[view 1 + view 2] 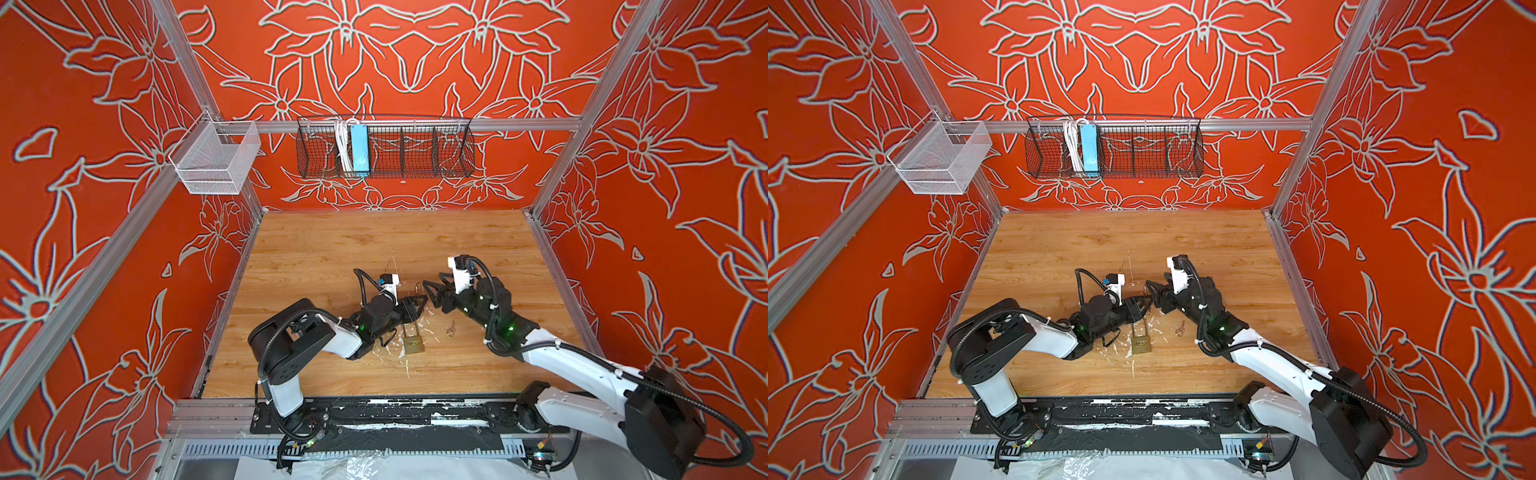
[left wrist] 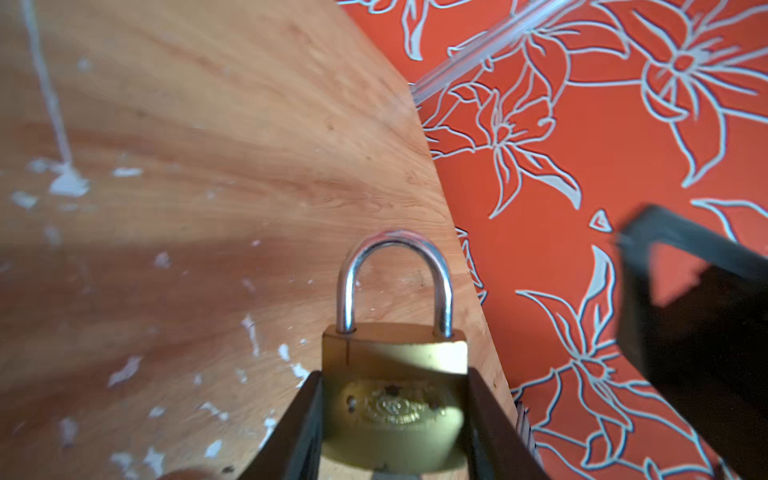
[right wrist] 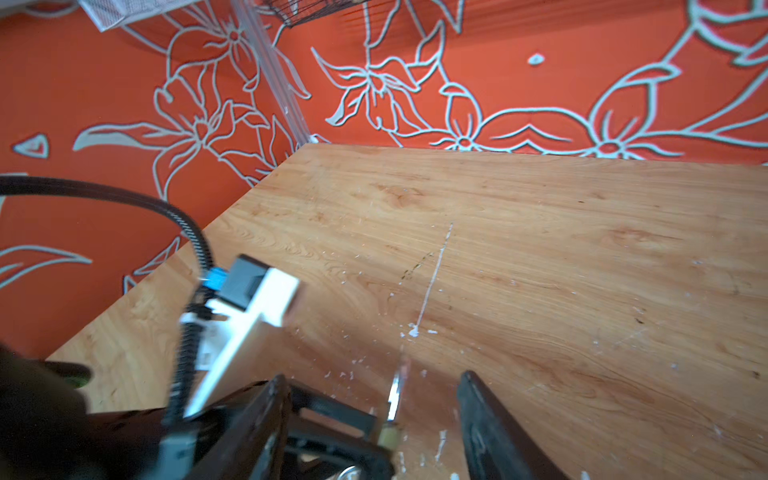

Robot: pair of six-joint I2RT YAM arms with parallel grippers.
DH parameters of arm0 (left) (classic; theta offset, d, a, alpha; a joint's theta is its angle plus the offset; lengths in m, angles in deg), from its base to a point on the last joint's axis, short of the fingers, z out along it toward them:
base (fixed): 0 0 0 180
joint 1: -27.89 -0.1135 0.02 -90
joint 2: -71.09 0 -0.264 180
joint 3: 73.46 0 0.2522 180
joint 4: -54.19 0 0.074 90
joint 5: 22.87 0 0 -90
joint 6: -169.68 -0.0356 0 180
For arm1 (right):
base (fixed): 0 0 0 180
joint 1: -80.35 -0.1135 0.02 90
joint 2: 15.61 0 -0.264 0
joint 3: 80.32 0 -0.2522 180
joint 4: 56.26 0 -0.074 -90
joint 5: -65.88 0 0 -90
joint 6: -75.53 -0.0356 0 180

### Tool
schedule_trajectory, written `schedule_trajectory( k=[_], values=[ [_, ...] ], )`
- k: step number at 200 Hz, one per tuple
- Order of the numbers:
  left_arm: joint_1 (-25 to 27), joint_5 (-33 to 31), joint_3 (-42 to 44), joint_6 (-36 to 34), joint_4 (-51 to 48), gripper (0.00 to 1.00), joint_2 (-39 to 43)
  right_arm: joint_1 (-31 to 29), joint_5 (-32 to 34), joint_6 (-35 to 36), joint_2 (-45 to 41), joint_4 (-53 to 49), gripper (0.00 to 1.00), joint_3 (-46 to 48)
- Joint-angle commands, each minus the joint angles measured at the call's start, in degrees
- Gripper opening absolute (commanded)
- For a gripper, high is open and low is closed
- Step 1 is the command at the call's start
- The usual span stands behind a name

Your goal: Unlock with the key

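A brass padlock [image 2: 395, 357] with a steel shackle [image 2: 395, 245] sits between the fingers of my left gripper [image 2: 394, 376], which is shut on its body. The shackle looks seated in the body. In both top views that gripper [image 1: 419, 302] [image 1: 1144, 302] hovers over mid-table. My right gripper [image 3: 374, 376] [image 1: 432, 282] is open, and the shackle [image 3: 395, 395] stands edge-on beyond its fingertips, touching neither. A small key [image 1: 451, 330] [image 1: 1179, 329] lies on the wood, below the right wrist. Another brass padlock [image 1: 413, 345] [image 1: 1141, 345] lies flat on the table under the left gripper.
The wooden table [image 1: 332, 249] is flecked with white paint. A black wire basket [image 1: 415, 149] holding a blue power strip [image 1: 358, 147] hangs on the back wall. A white mesh basket [image 1: 216, 160] hangs at back left. Aluminium rails edge both sides.
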Motion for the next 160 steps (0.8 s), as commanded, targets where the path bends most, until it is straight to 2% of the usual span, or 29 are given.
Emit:
schedule_trajectory(
  k=[1,16,50,85,99,133,160],
  values=[
    [0.33,-0.81,-0.81,-11.22,-3.79,0.0,2.99,2.37,-4.21,-4.23,-1.31,1.03,0.66,-0.24],
    [0.84,-1.43,-0.2,-14.95,-2.73,0.0,2.89,3.53,-4.51,-4.86,-1.93,0.83,0.66,-0.01],
    [3.38,-4.05,2.41,-20.84,6.43,0.0,1.09,4.82,-10.38,-6.35,-0.25,2.05,0.62,-0.78],
    [5.8,-10.67,3.83,-24.72,10.92,0.0,0.67,4.8,-15.53,-7.39,5.7,0.04,0.59,-4.01],
    [6.1,-12.9,3.76,-24.99,9.96,0.0,1.0,4.67,-17.33,-8.14,8.23,0.95,0.57,-4.64],
    [6.16,-16.02,4.72,-25.4,10.7,0.0,1.91,4.28,-15.59,-7.74,10.94,-1.63,0.53,-6.15],
    [6.18,-17.0,4.78,-25.64,10.34,0.0,2.44,3.65,-17.33,-7.8,13.42,-1.6,0.44,-7.32]
  ],
)
